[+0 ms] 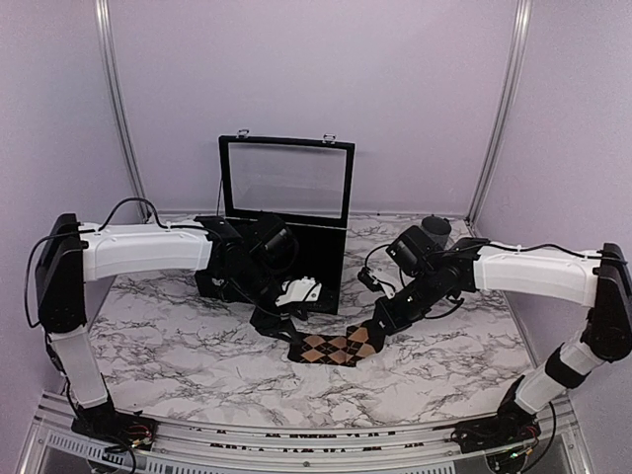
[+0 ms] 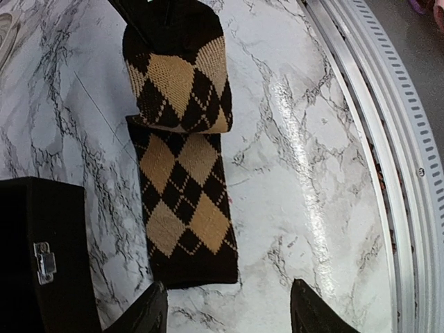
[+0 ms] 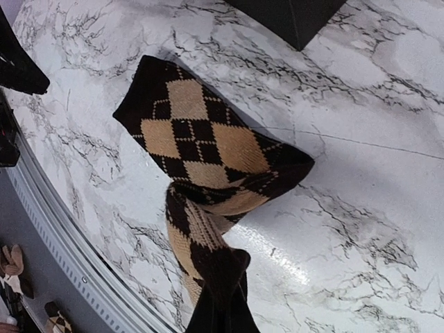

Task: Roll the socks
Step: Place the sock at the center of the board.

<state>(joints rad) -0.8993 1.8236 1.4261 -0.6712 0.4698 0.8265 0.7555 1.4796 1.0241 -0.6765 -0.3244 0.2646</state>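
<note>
While one sock [image 1: 336, 348] (argyle) lies folded, one case [image 1: 330, 252] stands open.

This is a robotics lab cell rather than a lived-in room. Plain lilac panels [image 1: 395, 89] close off the back and sides, held by bare aluminium posts [image 1: 117, 99] at upper left and upper right. A marble-patterned worktop [image 1: 168, 346] fills the middle, edged along the bottom by a slotted metal rail [image 1: 296, 434]. A left arm [image 1: 138, 249] and right arm [image 1: 533, 272], white and black, rise from the lower corners, trailing exposed cables [image 1: 128, 205].
</note>
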